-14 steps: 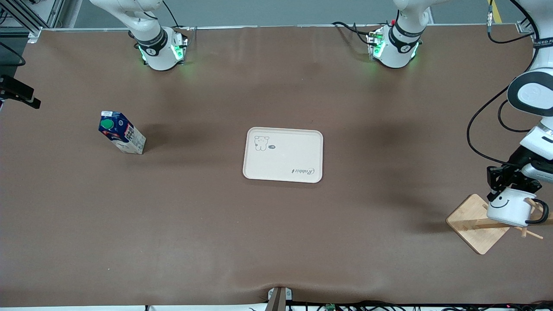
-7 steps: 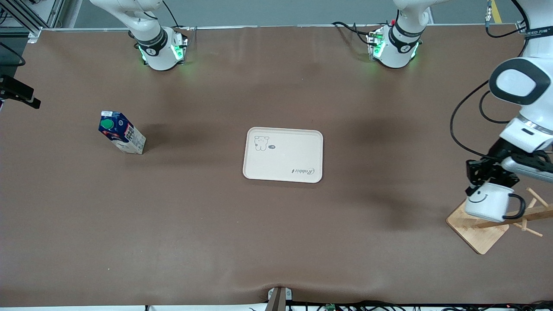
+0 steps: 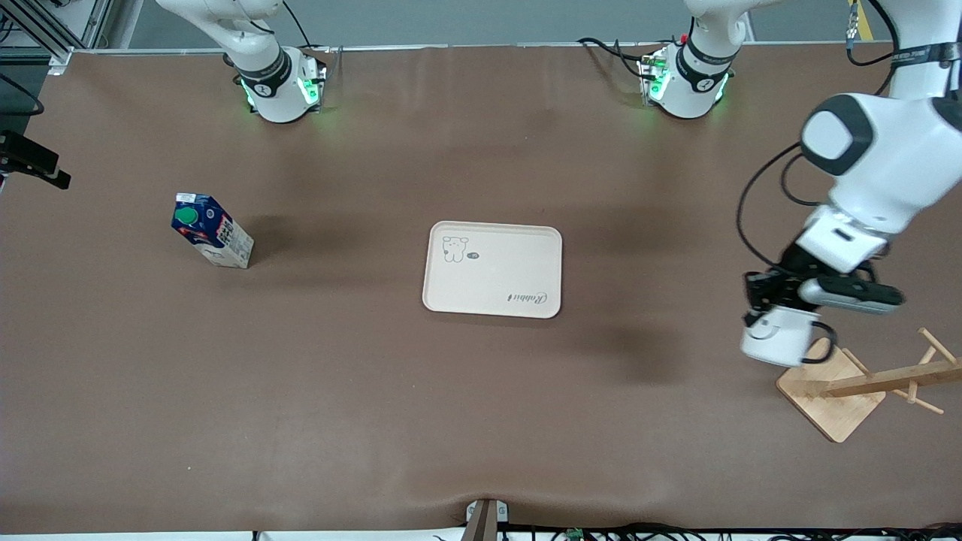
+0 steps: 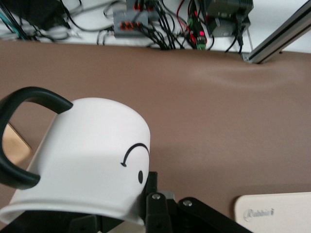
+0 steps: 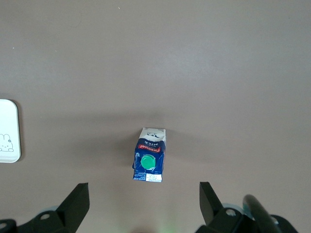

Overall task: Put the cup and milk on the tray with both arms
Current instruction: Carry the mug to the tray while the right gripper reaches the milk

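The white smiley cup (image 3: 778, 336) hangs in my left gripper (image 3: 766, 299), which is shut on its rim, over the table beside the wooden rack. In the left wrist view the cup (image 4: 92, 165) fills the lower left of the frame, with one black finger (image 4: 154, 204) against its wall. The cream tray (image 3: 493, 269) lies at the table's middle; its corner shows in the left wrist view (image 4: 272, 213). The milk (image 3: 213, 240) stands toward the right arm's end. My right gripper (image 5: 143, 188) is open, high over the milk (image 5: 150, 155), and at the very left edge of the front view.
A wooden rack with a square base (image 3: 830, 391) and slanted pegs (image 3: 898, 378) stands at the left arm's end, nearer the front camera than the cup. The tray's edge (image 5: 7, 131) shows in the right wrist view. Cables and boxes (image 4: 165, 22) line the table's front edge.
My left gripper has carried the cup off the rack's pegs and moved it toward the tray. The milk, the tray and the right arm have not moved.
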